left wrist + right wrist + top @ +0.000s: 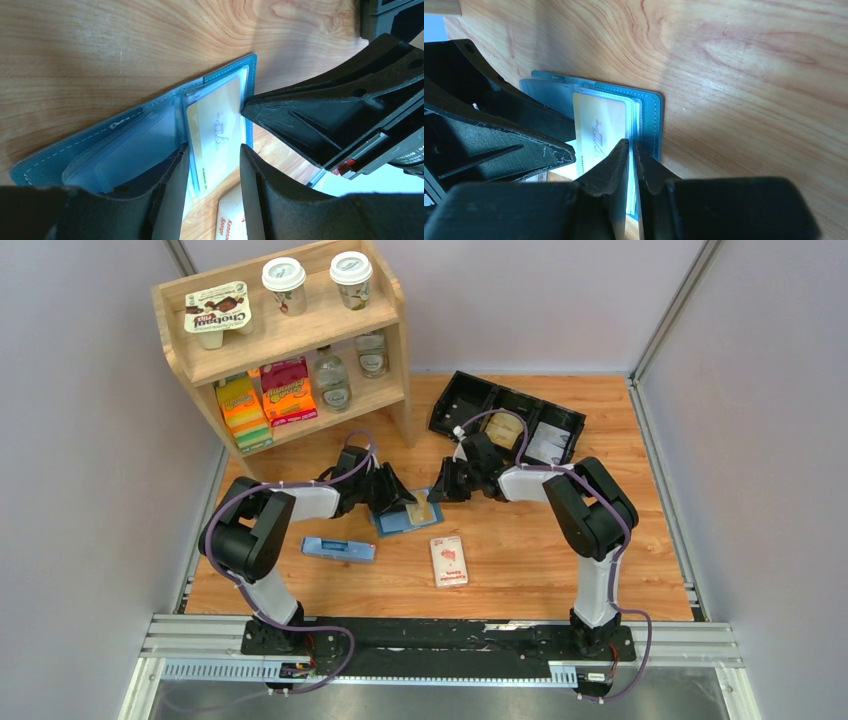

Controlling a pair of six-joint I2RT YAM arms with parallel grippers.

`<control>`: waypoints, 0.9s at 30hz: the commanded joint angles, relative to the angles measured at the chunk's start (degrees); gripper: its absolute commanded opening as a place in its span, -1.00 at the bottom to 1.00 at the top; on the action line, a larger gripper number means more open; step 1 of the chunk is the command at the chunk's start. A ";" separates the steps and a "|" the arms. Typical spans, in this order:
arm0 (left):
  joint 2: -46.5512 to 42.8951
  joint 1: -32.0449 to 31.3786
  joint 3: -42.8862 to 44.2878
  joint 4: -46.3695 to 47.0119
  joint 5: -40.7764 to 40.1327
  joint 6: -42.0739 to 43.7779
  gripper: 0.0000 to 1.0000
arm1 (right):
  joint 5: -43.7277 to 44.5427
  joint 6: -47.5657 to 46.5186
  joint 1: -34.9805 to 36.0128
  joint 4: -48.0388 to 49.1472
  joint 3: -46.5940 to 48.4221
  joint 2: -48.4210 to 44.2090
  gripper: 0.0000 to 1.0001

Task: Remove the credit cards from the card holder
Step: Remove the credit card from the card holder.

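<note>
R fingers (606, 167) near-shut on card holder (652, 111)

The yogurt pack (216, 312) reads "Chobani"; the tan-gold card (215, 130) shows a small purple logo.

- My left arm (300, 502) stretches forward and low, its pincer (214, 150) angled down, jaws parted.
- My right arm (540, 485) reaches in opposite, its pincer (630, 144) pinched nearly closed on the card holder (651, 117) edge.
- The two pincers almost meet.
</note>
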 commanded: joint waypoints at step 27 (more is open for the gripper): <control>-2.80 -0.23 -7.27 24.63 4.52 -9.00 -0.38 | 0.30 0.79 0.49 -0.43 -1.55 3.53 -0.68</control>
